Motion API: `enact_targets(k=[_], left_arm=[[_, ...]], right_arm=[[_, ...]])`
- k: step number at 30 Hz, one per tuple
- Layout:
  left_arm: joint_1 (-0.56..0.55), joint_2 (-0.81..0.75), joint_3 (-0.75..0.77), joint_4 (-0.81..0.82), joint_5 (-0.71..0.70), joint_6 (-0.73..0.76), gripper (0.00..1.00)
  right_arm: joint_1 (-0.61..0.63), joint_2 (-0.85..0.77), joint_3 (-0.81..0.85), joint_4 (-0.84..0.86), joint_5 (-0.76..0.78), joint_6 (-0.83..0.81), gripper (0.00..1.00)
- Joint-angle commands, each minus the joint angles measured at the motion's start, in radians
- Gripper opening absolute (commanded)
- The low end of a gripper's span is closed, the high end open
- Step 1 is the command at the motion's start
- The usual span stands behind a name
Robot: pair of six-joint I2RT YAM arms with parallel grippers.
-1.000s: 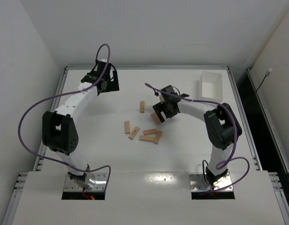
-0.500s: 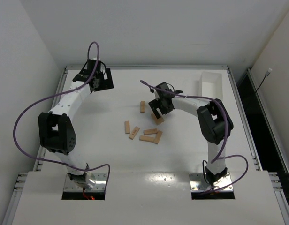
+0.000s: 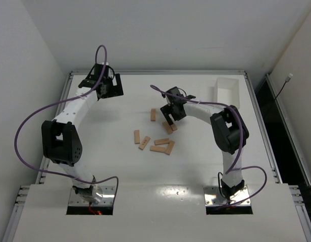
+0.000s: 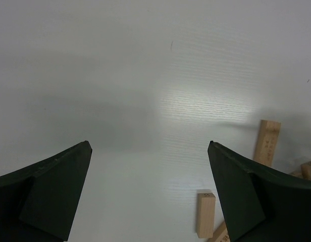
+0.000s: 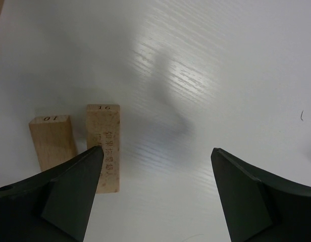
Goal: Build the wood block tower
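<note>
Overhead, shows a white table with tan blocks lying flat and loose in a small scatter near its middle. Puts the right gripper low over the far end of that scatter, fingers spread wide, holding nothing. From its wrist, sees two blocks side by side, next to one finger. Sets the left gripper near the far left corner, well apart from the blocks, also wide and empty. Has a white tray at far right.
</note>
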Motion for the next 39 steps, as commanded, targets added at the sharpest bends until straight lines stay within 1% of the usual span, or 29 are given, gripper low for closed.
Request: enact_targets(k=[1, 5, 7, 8, 10, 11, 13, 14, 16, 17, 23, 27, 29, 32, 39], left_arm=[[0.008, 0.01, 0.043, 0.017, 0.019, -0.008, 1.0], [0.008, 0.01, 0.043, 0.017, 0.028, -0.008, 1.0], [0.008, 0.02, 0.043, 0.017, 0.028, -0.017, 1.0], [0.008, 0.02, 0.043, 0.017, 0.028, -0.017, 1.0], [0.008, 0.02, 0.034, 0.017, 0.037, -0.017, 1.0], [0.008, 0.02, 0.034, 0.017, 0.037, -0.017, 1.0], [0.008, 0.02, 0.034, 0.017, 0.037, -0.017, 1.0], [0.008, 0.02, 0.034, 0.017, 0.037, -0.017, 1.0], [0.008, 0.02, 0.034, 0.017, 0.037, -0.017, 1.0], [0.008, 0.02, 0.034, 0.017, 0.037, -0.017, 1.0], [0.008, 0.02, 0.025, 0.026, 0.037, -0.017, 1.0], [0.008, 0.01, 0.015, 0.026, 0.037, -0.017, 1.0], [0.008, 0.01, 0.015, 0.026, 0.037, -0.017, 1.0], [0.008, 0.01, 0.015, 0.026, 0.028, -0.026, 1.0], [0.008, 0.01, 0.015, 0.026, 0.028, -0.026, 1.0]], right_arm=[[-0.019, 0.03, 0.019, -0.023, 0.075, 0.005, 0.85], [-0.019, 0.021, 0.019, -0.034, 0.113, 0.005, 0.85], [-0.019, -0.013, 0.007, -0.034, 0.092, 0.005, 0.83], [-0.03, -0.025, -0.004, -0.034, 0.075, 0.005, 0.82], [-0.039, -0.073, -0.028, -0.014, -0.024, 0.016, 0.78], [-0.039, -0.088, -0.029, -0.014, -0.025, 0.016, 0.76], [-0.039, -0.117, -0.041, -0.002, -0.089, 0.016, 0.73], [-0.039, -0.139, -0.05, -0.002, -0.126, 0.016, 0.68], [-0.039, -0.148, -0.05, -0.002, -0.164, 0.028, 0.63], [-0.039, -0.148, -0.05, -0.002, -0.199, 0.028, 0.62], [-0.03, -0.148, -0.061, -0.011, -0.28, 0.051, 0.61], [-0.03, -0.098, -0.029, -0.034, -0.28, 0.074, 0.61], [-0.03, -0.084, -0.019, -0.043, -0.28, 0.074, 0.59], [-0.03, -0.062, 0.005, -0.054, -0.234, 0.083, 0.59], [-0.03, -0.016, 0.036, -0.063, -0.214, 0.093, 0.56]])
